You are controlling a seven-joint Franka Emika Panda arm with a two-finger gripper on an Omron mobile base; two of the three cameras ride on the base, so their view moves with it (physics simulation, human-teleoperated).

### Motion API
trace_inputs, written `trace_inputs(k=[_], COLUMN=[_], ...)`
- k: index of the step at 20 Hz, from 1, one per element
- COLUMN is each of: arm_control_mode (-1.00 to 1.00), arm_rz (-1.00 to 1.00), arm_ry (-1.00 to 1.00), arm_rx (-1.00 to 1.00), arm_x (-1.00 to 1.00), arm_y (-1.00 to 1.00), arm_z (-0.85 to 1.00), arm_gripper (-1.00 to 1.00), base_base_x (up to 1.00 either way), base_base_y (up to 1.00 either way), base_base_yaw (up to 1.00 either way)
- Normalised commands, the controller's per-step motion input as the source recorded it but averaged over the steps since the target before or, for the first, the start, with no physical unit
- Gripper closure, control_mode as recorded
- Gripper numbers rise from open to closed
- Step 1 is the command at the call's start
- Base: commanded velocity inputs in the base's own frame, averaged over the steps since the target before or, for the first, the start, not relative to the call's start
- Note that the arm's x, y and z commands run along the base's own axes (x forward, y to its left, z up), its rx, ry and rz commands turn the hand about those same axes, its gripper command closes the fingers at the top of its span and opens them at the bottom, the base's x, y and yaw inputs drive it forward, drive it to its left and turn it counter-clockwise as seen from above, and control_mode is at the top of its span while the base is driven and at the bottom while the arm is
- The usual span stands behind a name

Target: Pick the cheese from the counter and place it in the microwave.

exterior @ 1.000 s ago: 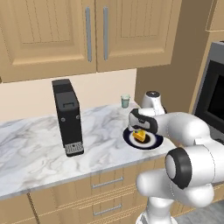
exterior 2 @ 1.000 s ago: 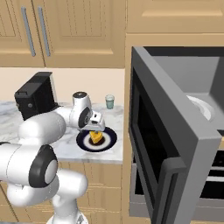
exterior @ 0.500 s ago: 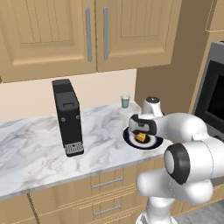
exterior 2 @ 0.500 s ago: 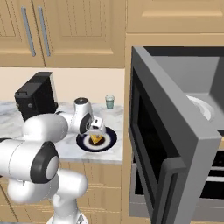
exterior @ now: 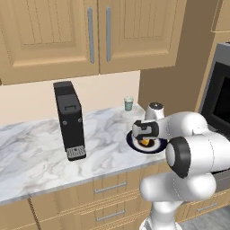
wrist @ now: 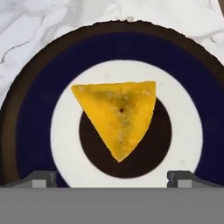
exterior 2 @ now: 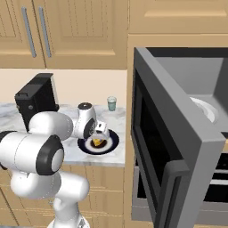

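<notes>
The cheese (wrist: 119, 118) is a yellow-orange wedge lying in the middle of a round dark-blue plate (wrist: 35, 109) with a white ring around a dark brown centre, on the marble counter (wrist: 35, 17). My gripper (wrist: 112, 177) hangs straight above it, open, its two fingertips (wrist: 43, 177) wide apart on either side of the wedge. From the base, the gripper (exterior: 144, 138) sits low over the cheese (exterior: 145, 142) on the plate (exterior: 157, 146). The microwave (exterior 2: 196, 89) stands to the right with its door (exterior 2: 169, 147) swung open and the white turntable (exterior 2: 202, 109) showing.
A tall black box appliance (exterior: 69, 120) stands on the counter (exterior: 36, 152) to the left. A small glass cup (exterior: 129, 103) sits near the back wall behind the plate. Wooden cabinets hang overhead, drawers run below the slab.
The hand has come down closer to the cheese on the plate. Its jaws stay wide open. Nothing else has moved.
</notes>
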Motion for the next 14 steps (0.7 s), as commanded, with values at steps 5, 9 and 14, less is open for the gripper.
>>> trace_inputs(k=[5, 9, 14], arm_control_mode=[-1.00, -1.00, -1.00], arm_rz=[0.00, 0.00, 0.00], arm_ry=[0.00, 0.00, 0.00], arm_rx=[0.00, 0.00, 0.00], arm_x=[0.15, 0.19, 0.19], arm_y=[0.00, 0.00, 0.00], arm_z=[-0.09, -0.07, -0.06], arm_gripper=[-1.00, -1.00, -1.00], base_base_x=[0.00, 0.00, 0.00], base_base_y=[0.00, 0.00, 0.00], base_base_yaw=[0.00, 0.00, 0.00])
